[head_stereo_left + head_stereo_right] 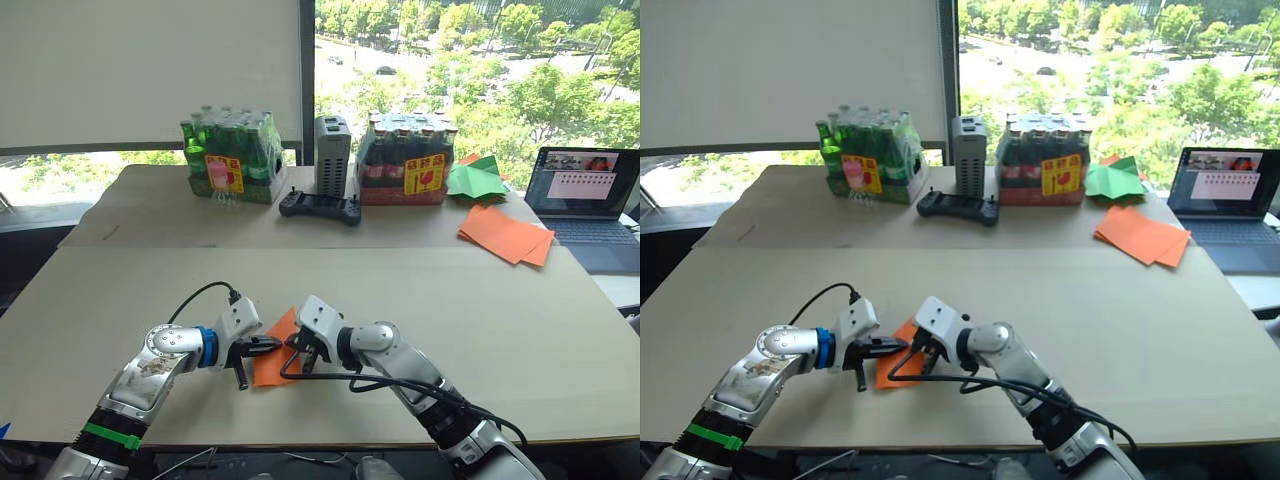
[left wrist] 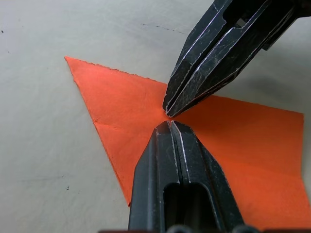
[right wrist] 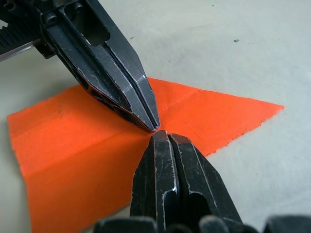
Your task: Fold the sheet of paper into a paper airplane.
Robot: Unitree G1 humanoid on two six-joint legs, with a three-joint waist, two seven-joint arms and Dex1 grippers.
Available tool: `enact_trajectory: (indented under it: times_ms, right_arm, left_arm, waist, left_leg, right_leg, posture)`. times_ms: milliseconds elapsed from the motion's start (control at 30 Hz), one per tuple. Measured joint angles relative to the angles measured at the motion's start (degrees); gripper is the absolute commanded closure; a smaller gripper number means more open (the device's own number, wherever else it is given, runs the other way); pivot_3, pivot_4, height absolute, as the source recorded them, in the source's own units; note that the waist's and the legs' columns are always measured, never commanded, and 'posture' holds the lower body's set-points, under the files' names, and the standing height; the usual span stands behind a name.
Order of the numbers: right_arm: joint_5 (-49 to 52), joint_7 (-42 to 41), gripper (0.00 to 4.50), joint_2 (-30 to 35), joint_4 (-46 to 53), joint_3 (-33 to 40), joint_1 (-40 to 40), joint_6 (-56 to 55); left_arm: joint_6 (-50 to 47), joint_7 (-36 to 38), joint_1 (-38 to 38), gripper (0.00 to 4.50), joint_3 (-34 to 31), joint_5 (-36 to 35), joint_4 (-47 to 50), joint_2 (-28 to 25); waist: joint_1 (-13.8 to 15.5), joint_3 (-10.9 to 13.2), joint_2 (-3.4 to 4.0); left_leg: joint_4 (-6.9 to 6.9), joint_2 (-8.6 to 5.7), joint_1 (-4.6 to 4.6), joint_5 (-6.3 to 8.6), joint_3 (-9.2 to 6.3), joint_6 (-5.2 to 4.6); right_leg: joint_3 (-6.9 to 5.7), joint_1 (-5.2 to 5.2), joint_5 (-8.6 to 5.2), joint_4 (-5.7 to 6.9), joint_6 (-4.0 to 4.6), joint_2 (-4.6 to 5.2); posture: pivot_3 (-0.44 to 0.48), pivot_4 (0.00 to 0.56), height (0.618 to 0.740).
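Note:
The sheet of paper (image 1: pixel 270 368) lies flat near the table's front edge. It is bright orange, with one end folded to a point (image 2: pixel 77 65) and a crease along its middle (image 3: pixel 87 145). My left gripper (image 1: pixel 273 345) and right gripper (image 1: pixel 295 347) meet over it from opposite sides. Both are shut, and their tips press down on the paper's middle, almost touching each other. In the left wrist view my left gripper (image 2: pixel 170 124) rises from below and the right gripper (image 2: pixel 167 110) comes in from above. The right wrist view has my right gripper (image 3: pixel 163 133) facing the left gripper (image 3: pixel 153 127).
At the back of the table stand a pack of green bottles (image 1: pixel 232 158), a grey device (image 1: pixel 332 155), a black controller (image 1: pixel 320 207) and a pack of dark bottles (image 1: pixel 405 158). At the back right are a green paper shape (image 1: pixel 475 180), a pile of orange sheets (image 1: pixel 505 235) and a laptop (image 1: pixel 585 190).

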State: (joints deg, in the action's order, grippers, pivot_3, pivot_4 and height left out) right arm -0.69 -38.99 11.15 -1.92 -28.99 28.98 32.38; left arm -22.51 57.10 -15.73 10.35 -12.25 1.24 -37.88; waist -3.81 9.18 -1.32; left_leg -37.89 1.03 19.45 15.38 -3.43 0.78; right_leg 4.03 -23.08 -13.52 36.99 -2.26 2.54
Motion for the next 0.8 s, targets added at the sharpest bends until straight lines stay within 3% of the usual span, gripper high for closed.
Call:
enact_trajectory:
  times_ms: [233,433,667,700,800]
  right_arm:
    - [1.0,-0.4,4.50,2.4,5.5,1.5,-3.6,-0.3]
    - [2.7,0.4,4.50,3.0,11.1,5.0,-5.0,1.3]
    - [4.3,1.8,4.50,4.6,22.7,7.2,-7.7,5.6]
    - [4.3,2.0,4.50,4.9,23.9,7.2,-8.3,6.2]
    - [4.2,2.5,4.50,6.8,26.1,7.1,-10.4,7.1]
  left_arm:
    - [-1.5,0.3,-0.3,4.48,-0.5,-1.4,0.2,0.6]
    - [-6.6,0.2,-1.5,4.48,-3.1,-4.4,0.6,0.4]
    - [-7.7,2.5,-3.0,4.48,-8.8,-7.7,0.6,-3.9]
    - [-7.0,3.4,-3.6,3.94,-9.2,-7.9,0.5,-4.9]
    - [1.2,7.6,-5.1,2.98,-8.8,-5.8,-2.1,-7.4]
  waist:
    - [0.4,0.0,0.02]
    - [0.4,0.1,-0.05]
    - [0.3,0.3,-0.22]
    - [0.4,0.3,-0.22]
    - [0.6,0.3,-0.22]
  left_leg:
    - [0.01,0.00,0.42,0.00,-0.03,0.00]
    - [0.00,-0.02,1.46,-0.02,-0.07,0.02]
    - [0.00,-0.04,1.81,-0.02,-0.10,0.02]
    - [0.00,-0.06,1.81,-0.02,-0.09,0.03]
    - [0.00,-0.07,1.81,-0.02,-0.05,0.03]
  right_leg:
    - [-0.04,-0.23,-0.01,-0.20,-0.04,0.02]
    - [-0.02,-1.39,0.29,0.01,0.38,0.02]
    - [-0.07,-1.74,0.32,0.00,0.44,0.06]
    - [-0.06,-1.74,0.32,0.00,0.43,0.09]
    - [-0.06,-1.73,0.31,-0.04,0.43,0.09]
  posture:
    - [0.000,0.150,0.733]
    - [0.000,0.150,0.733]
    - [0.000,0.150,0.733]
    - [0.000,0.150,0.733]
    - [0.000,0.150,0.733]
